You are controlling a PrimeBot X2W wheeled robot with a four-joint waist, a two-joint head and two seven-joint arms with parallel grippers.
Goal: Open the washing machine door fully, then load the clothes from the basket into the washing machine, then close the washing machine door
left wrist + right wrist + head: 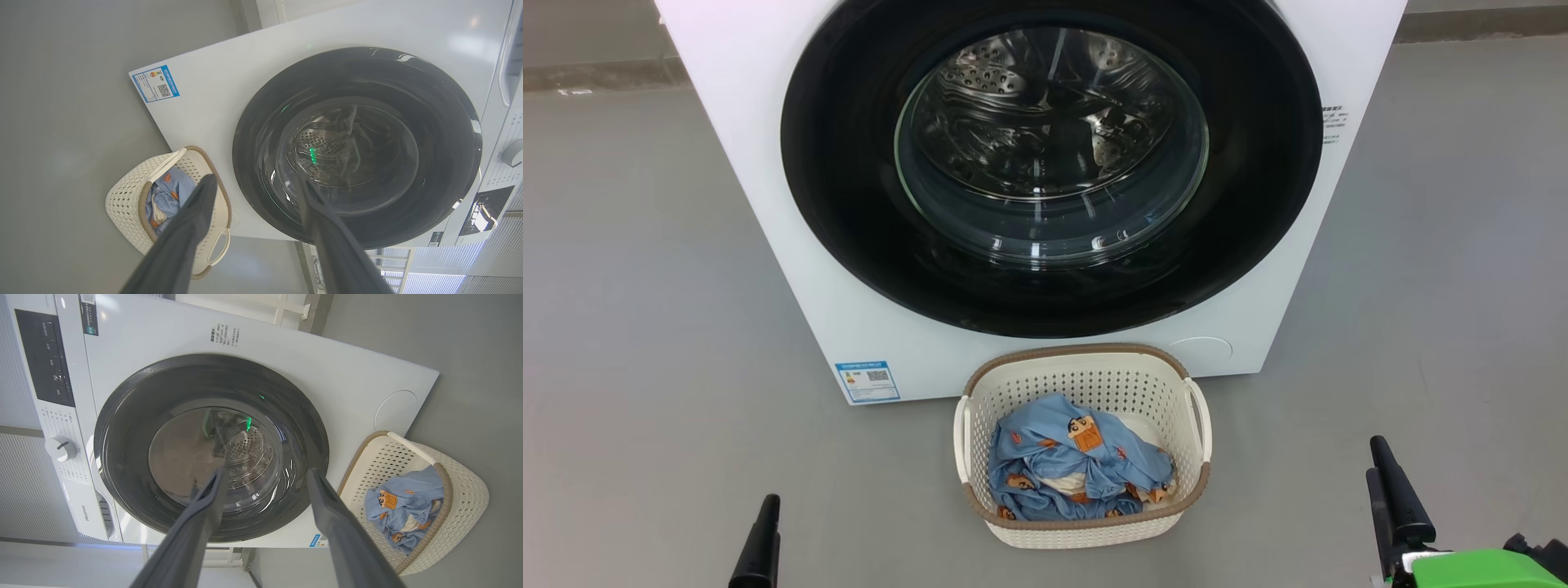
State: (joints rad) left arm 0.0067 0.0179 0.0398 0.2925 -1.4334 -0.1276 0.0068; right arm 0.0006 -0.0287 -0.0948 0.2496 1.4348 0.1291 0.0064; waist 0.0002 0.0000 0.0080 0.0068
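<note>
From my head, the washer (735, 122) stands on the grey floor (645, 327) with its door (849, 163) shut flat against the front, steel drum showing through the glass. The basket (1086, 351) sits on the floor just before the washer, below the door, and the clothes (1062, 465) lie bunched inside it. My left gripper (766, 510) shows one dark finger at the lower left; my right gripper (1387, 478) rises at the lower right, both well apart from the basket. At my left wrist, my left gripper (255, 177) is spread wide and holds nothing, its fingers pointing towards the door (261, 122) and the basket (122, 204). At my right wrist, my right gripper (266, 471) is likewise spread wide and empty, facing the shut door (122, 416), with the basket (466, 490) and clothes (408, 498) off to one side and a knob (60, 448) to the other.
</note>
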